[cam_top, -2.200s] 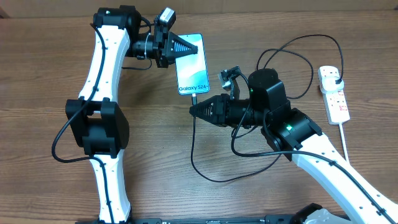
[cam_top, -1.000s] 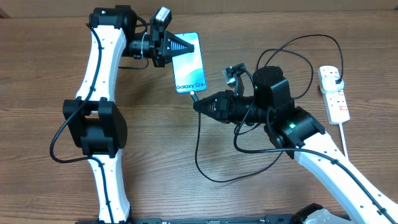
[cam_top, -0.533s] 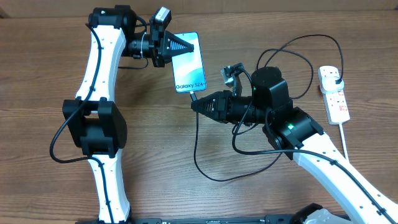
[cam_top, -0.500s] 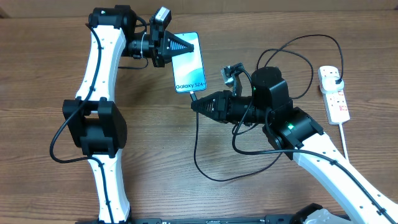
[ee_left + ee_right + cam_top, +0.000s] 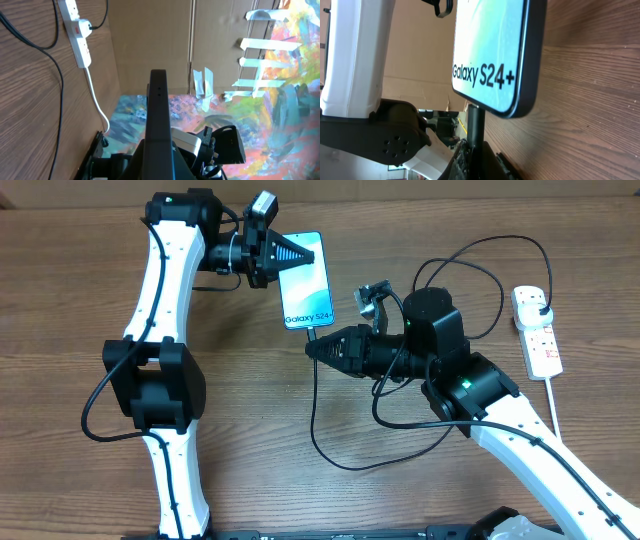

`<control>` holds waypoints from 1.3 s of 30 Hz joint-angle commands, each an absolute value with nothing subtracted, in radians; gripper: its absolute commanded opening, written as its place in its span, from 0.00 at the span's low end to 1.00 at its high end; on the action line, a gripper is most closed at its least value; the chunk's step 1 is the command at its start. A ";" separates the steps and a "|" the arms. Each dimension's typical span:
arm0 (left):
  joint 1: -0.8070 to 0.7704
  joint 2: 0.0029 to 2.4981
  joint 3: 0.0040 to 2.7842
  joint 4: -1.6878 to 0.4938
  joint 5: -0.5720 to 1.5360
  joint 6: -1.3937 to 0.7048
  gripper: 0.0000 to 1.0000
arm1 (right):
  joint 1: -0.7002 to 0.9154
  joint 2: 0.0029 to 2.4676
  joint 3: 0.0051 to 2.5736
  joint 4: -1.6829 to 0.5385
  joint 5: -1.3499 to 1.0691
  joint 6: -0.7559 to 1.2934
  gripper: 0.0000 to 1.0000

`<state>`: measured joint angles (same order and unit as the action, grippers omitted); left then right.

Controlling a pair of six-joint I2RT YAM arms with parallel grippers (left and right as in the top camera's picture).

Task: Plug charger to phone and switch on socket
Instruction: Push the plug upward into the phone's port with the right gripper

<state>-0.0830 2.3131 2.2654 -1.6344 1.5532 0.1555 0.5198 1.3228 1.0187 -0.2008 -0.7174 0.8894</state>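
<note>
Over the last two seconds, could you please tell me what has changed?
The left gripper held the phone almost still, and the right gripper, holding the charger tip, moved slightly toward the far edge of the table. Both grips and the socket stayed unchanged.

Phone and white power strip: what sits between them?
Overhead view: loops of charger cable and the right arm's wrist, between phone and power strip.
</note>
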 commanded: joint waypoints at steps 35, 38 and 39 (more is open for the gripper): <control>-0.134 2.270 2.287 -1.679 1.579 0.158 0.04 | 0.427 1.349 1.020 -0.173 -0.603 0.859 0.04; -0.139 2.270 2.287 -1.679 1.579 0.165 0.04 | 0.422 1.349 1.020 -0.172 -0.603 0.859 0.04; -0.140 2.270 2.287 -1.679 1.579 0.165 0.04 | 0.418 1.349 1.020 -0.172 -0.604 0.859 0.04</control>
